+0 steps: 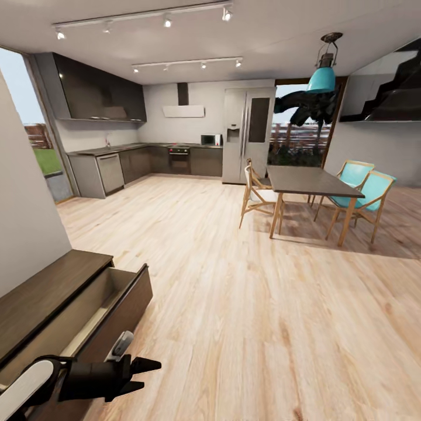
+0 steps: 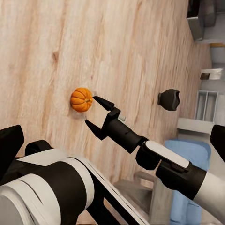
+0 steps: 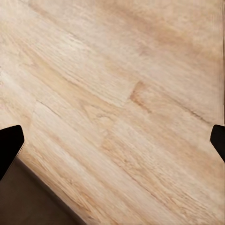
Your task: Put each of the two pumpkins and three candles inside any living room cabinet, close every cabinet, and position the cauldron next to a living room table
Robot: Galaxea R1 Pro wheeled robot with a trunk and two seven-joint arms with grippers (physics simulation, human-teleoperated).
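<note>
The dark-brown cabinet [image 1: 47, 292] runs along the wall at the lower left of the head view. Its pull-out compartment [image 1: 102, 301] stands open, and the part of the inside that shows is bare. In front of it my left gripper [image 1: 146, 375] is open and holds nothing. In the left wrist view one orange pumpkin [image 2: 81, 99] lies on the plank floor, and the black cauldron [image 2: 169, 99] stands farther off. My right gripper [image 2: 93, 111] hangs open and empty, its tips pointing toward the pumpkin at a distance I cannot judge. The other pumpkin, the candles and the coffee table are out of view.
A dark dining table [image 1: 310, 181] with turquoise chairs [image 1: 365, 187] stands at the right, the grey-black kitchen units [image 1: 140, 161] and a fridge [image 1: 248, 134] at the back. A white wall [image 1: 23, 222] rises behind the cabinet. The blue sofa [image 2: 187, 187] lies beyond my right arm. Wide plank floor lies between.
</note>
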